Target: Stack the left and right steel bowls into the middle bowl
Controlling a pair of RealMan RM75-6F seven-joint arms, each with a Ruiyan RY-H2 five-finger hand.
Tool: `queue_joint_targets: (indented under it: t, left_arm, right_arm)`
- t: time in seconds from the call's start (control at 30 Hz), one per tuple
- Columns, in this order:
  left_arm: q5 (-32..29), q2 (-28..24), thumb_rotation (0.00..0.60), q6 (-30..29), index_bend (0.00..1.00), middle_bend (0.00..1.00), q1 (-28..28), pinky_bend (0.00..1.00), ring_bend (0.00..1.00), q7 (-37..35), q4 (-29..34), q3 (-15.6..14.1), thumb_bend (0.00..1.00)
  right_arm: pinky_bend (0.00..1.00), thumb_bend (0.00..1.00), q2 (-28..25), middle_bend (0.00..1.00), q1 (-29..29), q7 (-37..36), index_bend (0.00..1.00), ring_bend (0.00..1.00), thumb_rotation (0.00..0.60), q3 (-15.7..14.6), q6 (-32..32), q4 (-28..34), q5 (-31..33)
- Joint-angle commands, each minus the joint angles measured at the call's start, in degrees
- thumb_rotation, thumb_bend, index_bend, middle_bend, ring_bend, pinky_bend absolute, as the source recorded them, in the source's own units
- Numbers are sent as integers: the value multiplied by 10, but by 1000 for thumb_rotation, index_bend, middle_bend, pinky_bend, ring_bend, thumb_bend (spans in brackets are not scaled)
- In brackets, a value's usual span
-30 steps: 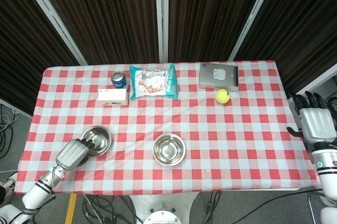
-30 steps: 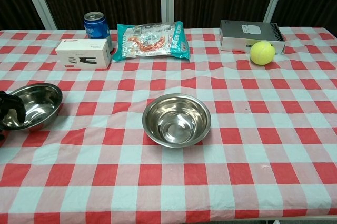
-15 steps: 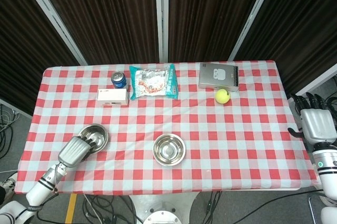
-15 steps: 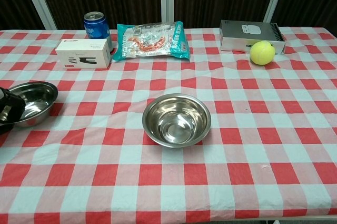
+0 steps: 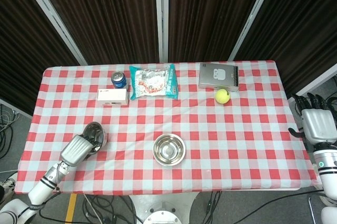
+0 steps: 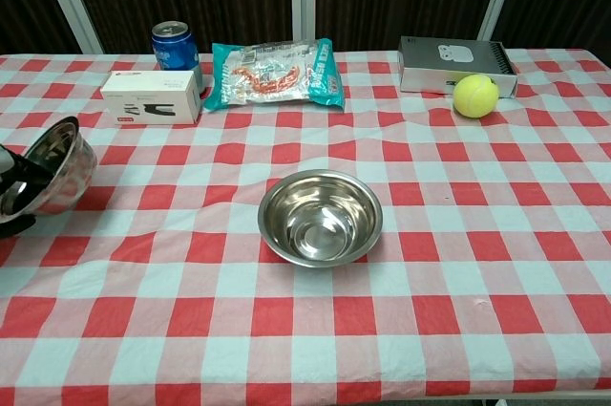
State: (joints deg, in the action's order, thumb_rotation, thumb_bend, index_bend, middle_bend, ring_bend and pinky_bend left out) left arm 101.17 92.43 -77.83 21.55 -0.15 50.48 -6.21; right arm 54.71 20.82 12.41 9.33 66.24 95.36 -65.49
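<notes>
Gripping the left bowl (image 5: 95,132) at the table's (image 5: 253,129) left edge, your left hand (image 5: 75,149) has its fingers (image 6: 17,175) hooked over the rim, and the bowl is tilted steeply onto its side. The middle bowl (image 5: 169,149) sits upright near the front edge. Your right hand (image 5: 317,124) hangs off the right end, fingers spread, holding nothing.

dark ribbed wall panels (image 5: 105,13) behind red-checked table (image 5: 253,129)
</notes>
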Motion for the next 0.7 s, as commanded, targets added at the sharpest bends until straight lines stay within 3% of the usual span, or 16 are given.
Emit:
queue_joint_targets:
  t: [0.03, 0.27, 0.47, 0.7]
  left_arm:
    - [6, -12, 600, -8, 711, 713, 7, 759, 694, 13, 25, 1, 420]
    - [25, -35, 600, 2, 717, 718, 39, 758, 700, 67, 113, 10, 420]
    - [34, -62, 600, 32, 719, 731, 73, 760, 715, 139, 239, 27, 420]
    - [25, -59, 600, 102, 721, 740, 102, 764, 723, 220, 324, 33, 420]
  right_arm:
    - [23, 101, 0, 158, 0, -4, 99, 16, 600, 3, 2, -1, 2]
    - [23, 101, 0, 162, 0, -31, 99, 16, 600, 13, 8, -6, -5]
    - [23, 101, -4, 168, -2, -76, 99, 16, 600, 27, 15, -9, -11]
    - [23, 101, -14, 177, -7, -106, 99, 16, 600, 32, 22, -5, -27]
